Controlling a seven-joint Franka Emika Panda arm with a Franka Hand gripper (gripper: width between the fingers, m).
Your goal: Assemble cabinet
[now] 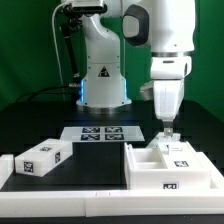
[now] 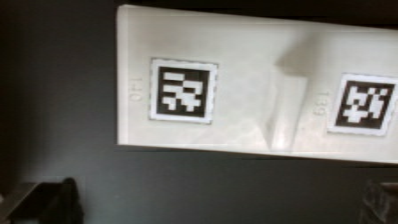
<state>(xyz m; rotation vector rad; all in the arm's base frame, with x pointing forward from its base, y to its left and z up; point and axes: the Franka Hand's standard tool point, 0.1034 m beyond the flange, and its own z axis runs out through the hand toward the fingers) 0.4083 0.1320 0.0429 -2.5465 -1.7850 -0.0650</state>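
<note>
Spread open, the claw (image 1: pixel 168 130) points straight down, its tips above the table just behind the cabinet body (image 1: pixel 145 176). Whether they touch the plastic cannot be told from the exterior view. In the wrist view the two dark fingertips (image 2: pixel 45 200) sit far apart at opposite sides of the frame, and nothing is held between them.

The cabinet body is a large white box, open on top with walled sections inside. It stands on the black table (image 1: pixel 30 115) at the exterior view's lower right and carries small black-and-white tags (image 1: pixel 170 186), one of them on its front wall. The wrist view looks onto a white face (image 2: pixel 249 55) of the cabinet. Two such tags lie side by side there, with a shaded ridge (image 2: pixel 285 95) between them.

A smaller white cabinet piece (image 1: pixel 40 158), a low block with one tag on its end, lies well apart from the body at the exterior view's left. Between the two parts, and farther back, the marker board (image 1: pixel 100 133) lies flat on the table. A long low white border rail (image 1: pixel 80 192) runs along the near edge.

The arm (image 1: pixel 165 50) stands on its base (image 1: pixel 103 90) at the back centre. Its upper links rise out of the frame. The last white section comes down vertically on the exterior view's right, so the wrist hangs behind the cabinet body.
</note>
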